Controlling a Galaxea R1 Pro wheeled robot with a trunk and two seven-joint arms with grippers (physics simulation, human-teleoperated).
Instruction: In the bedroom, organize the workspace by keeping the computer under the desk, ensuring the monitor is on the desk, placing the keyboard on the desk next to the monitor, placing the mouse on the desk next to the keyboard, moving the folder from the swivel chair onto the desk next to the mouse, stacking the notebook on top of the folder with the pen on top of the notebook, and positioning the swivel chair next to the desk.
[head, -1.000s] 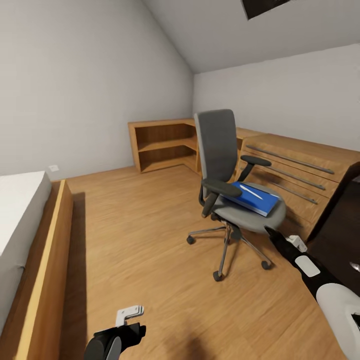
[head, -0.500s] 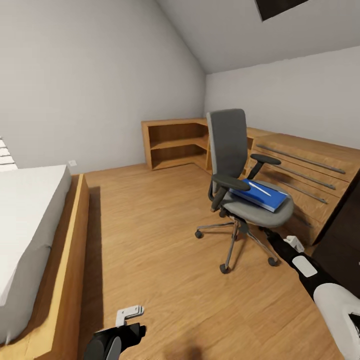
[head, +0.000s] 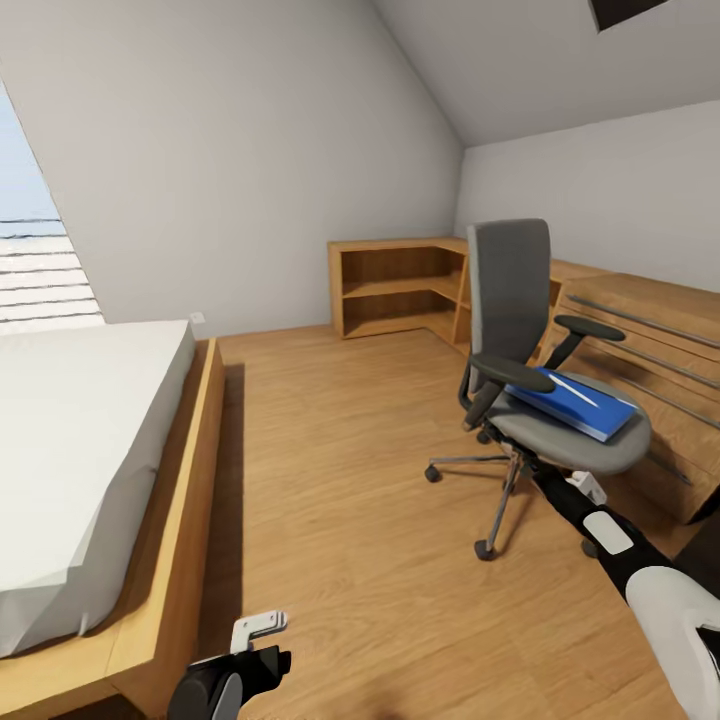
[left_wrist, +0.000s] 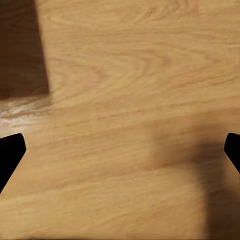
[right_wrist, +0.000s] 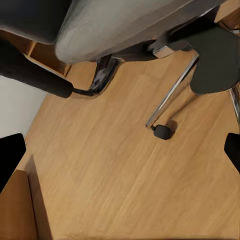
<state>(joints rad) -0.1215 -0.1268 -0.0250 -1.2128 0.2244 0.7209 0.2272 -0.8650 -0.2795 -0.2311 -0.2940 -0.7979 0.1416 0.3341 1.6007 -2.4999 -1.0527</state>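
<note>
While rolling through the bedroom, saw the swivel chair standing on the light wood floor at the right of the head view, just beside the low wooden drawer unit and well apart from the bed at the left. Spotted the folder lying flat on the chair's seat, with a thin white pen resting on top of it. Noted corner wood shelves behind the chair against the far wall. Found the left gripper hanging low over bare floor, jaws spread wide, nothing between them. Found the right gripper down near the chair's chrome base, also spread wide and empty, looking down past the seat at a castor. Touched nothing with either arm.
</note>
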